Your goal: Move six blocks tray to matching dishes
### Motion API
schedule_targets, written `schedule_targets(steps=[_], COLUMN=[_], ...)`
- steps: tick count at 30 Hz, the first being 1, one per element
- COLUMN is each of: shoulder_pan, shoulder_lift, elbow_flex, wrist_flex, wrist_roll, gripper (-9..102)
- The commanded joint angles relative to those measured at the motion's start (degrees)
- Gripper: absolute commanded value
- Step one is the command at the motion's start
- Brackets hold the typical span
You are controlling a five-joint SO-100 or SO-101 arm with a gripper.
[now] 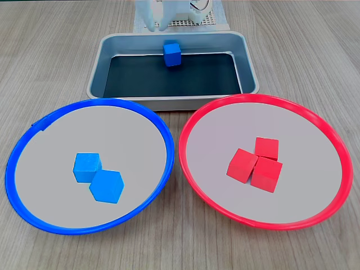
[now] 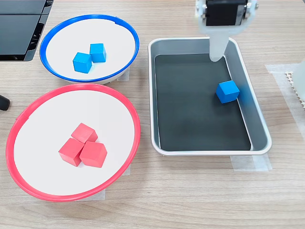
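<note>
One blue block (image 1: 172, 54) (image 2: 228, 91) lies in the silver tray (image 1: 101, 67) (image 2: 257, 129), close to one long wall. My gripper (image 2: 217, 56) hangs over the tray's end, apart from that block; one white finger shows and holds nothing, and its jaws are not clear to see. The blue-rimmed dish (image 1: 34, 129) (image 2: 57, 33) holds two blue blocks (image 1: 97, 176) (image 2: 89, 57) that touch each other. In the red-rimmed dish (image 1: 326, 135) (image 2: 28, 119) three red blocks (image 1: 256, 163) (image 2: 83, 145) sit in a tight cluster.
A white mesh mat (image 1: 185, 23) (image 2: 291, 81) lies behind the tray under the arm's white base (image 1: 169, 11). A black device (image 2: 19, 28) sits beside the blue dish. Bare wooden table (image 1: 315, 45) surrounds the dishes.
</note>
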Motion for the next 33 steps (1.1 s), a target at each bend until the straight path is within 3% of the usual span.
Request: schedule_targets(steps=[1,9,22,33], shoulder_pan=[3.25,3.08,-0.26,-1.32], shoulder_lift=[2.46,1.32,2.64,0.88], elbow_flex=[2.37,5.19,11.87,16.96], wrist_flex=[-4.13,-4.57,-1.76,-13.8], wrist_roll=[-10.81,-22.24,-13.01,-17.31], gripper=[10,14,18,19])
